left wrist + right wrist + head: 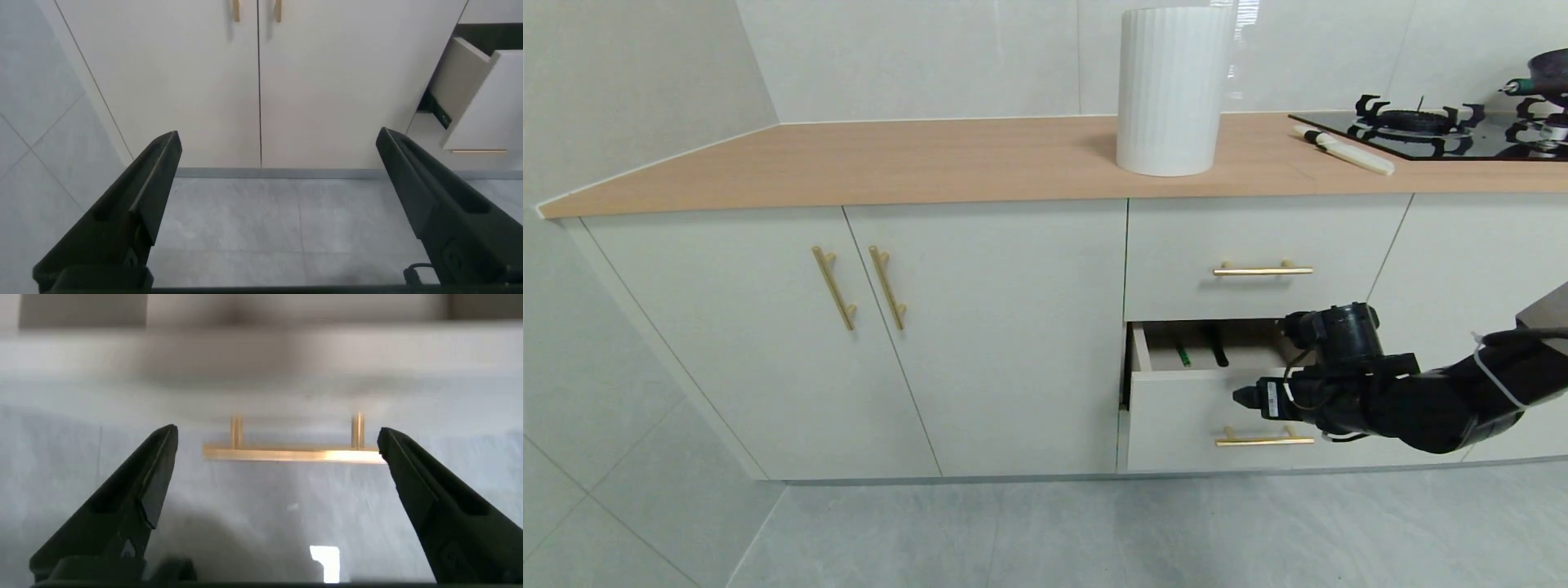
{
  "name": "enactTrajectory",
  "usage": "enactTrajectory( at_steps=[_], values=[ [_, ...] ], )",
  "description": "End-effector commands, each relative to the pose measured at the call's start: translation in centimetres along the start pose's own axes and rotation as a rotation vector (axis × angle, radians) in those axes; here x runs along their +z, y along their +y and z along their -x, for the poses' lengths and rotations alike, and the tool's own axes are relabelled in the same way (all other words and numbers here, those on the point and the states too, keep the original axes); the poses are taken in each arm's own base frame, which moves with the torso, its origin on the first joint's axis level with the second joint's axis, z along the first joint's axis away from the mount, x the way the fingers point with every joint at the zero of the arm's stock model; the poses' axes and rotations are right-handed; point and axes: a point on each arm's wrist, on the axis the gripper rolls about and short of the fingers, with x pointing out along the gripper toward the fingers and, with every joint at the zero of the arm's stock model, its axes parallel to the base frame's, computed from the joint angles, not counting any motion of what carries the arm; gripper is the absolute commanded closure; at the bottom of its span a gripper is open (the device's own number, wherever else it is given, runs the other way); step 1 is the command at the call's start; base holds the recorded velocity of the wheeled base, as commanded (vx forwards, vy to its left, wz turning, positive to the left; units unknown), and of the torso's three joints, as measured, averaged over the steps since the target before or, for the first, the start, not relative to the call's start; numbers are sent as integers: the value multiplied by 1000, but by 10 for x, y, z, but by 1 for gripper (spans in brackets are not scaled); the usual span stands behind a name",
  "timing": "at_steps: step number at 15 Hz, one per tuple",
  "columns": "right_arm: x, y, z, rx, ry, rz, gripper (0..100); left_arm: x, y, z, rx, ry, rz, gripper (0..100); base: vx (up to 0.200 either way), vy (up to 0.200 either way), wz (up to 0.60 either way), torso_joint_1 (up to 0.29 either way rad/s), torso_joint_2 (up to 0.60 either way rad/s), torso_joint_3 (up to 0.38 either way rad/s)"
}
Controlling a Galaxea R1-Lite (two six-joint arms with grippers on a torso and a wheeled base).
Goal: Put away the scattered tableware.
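Note:
The lower drawer [1176, 420] stands partly pulled out, with a green-handled utensil [1183, 355] and a black-handled one [1218, 349] lying inside. My right gripper [1240, 398] hovers just in front of the drawer face, above its gold handle [1264, 440]. In the right wrist view that gripper [278, 449] is open, facing the handle [294, 453] with nothing between its fingers. A cream-coloured knife [1343, 152] lies on the wooden counter [931, 163] next to the stove. My left gripper [278, 147] is open and empty, low near the floor, facing the cabinet doors.
A tall white ribbed container [1170, 90] stands on the counter. A black gas stove [1437, 131] sits at the right with a pot [1552, 69] on it. The upper drawer [1262, 257] is closed. The open drawer [482, 98] juts out beside the double doors [866, 327].

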Motion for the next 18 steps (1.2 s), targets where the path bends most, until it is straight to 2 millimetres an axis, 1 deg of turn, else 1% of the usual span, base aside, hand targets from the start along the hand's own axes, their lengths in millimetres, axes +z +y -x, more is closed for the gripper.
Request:
enactTrajectory(
  at_steps=[1, 5, 6, 9, 10, 15, 18],
  values=[
    [-1, -2, -18, -9, 8, -8, 0, 0, 0, 0, 1, 0, 1, 0, 0, 0, 0, 0, 0, 0],
    [-2, -2, -32, 1, -73, -20, 0, 0, 0, 0, 1, 0, 1, 0, 0, 0, 0, 0, 0, 0],
    [-7, -2, -44, -23, -91, -23, 0, 0, 0, 0, 1, 0, 1, 0, 0, 0, 0, 0, 0, 0],
    [-9, -1, -56, -56, -164, -38, 0, 0, 0, 0, 1, 0, 1, 0, 0, 0, 0, 0, 0, 0],
    [-12, 0, -64, -64, -193, -42, 0, 0, 0, 0, 1, 0, 1, 0, 0, 0, 0, 0, 0, 0],
    [-6, 3, -90, -151, -313, -83, 0, 0, 0, 0, 1, 0, 1, 0, 0, 0, 0, 0, 0, 0],
    [-2, 3, -97, -158, -356, -98, 0, 0, 0, 0, 1, 0, 1, 0, 0, 0, 0, 0, 0, 0]
  ],
)
